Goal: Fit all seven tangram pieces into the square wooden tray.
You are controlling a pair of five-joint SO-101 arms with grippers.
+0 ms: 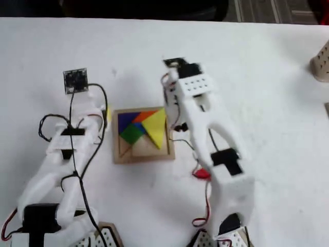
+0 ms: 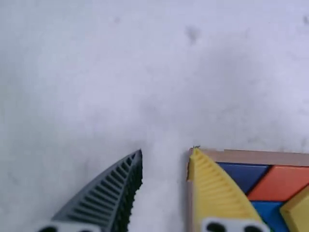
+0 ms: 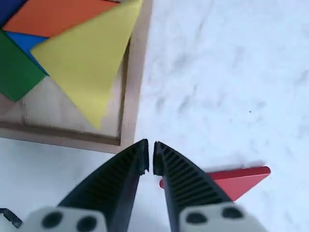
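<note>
One red triangle (image 3: 236, 180) lies on the table (image 3: 217, 72) just beside the right gripper (image 3: 150, 150), whose fingers are nearly together and empty; they should part and straddle its edges. At the tray (image 3: 137, 82) corner sits the left gripper (image 2: 166, 153), fingers apart. Blue, orange, yellow and green pieces (image 3: 91, 63) occupy the tray; bare wood remains.

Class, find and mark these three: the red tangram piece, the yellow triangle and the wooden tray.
red tangram piece (image 3: 239, 181), right wrist view, on its flat top face.
yellow triangle (image 3: 91, 61), right wrist view, middle of its face.
wooden tray (image 3: 135, 72), right wrist view, on the rim beside the yellow triangle.
</note>
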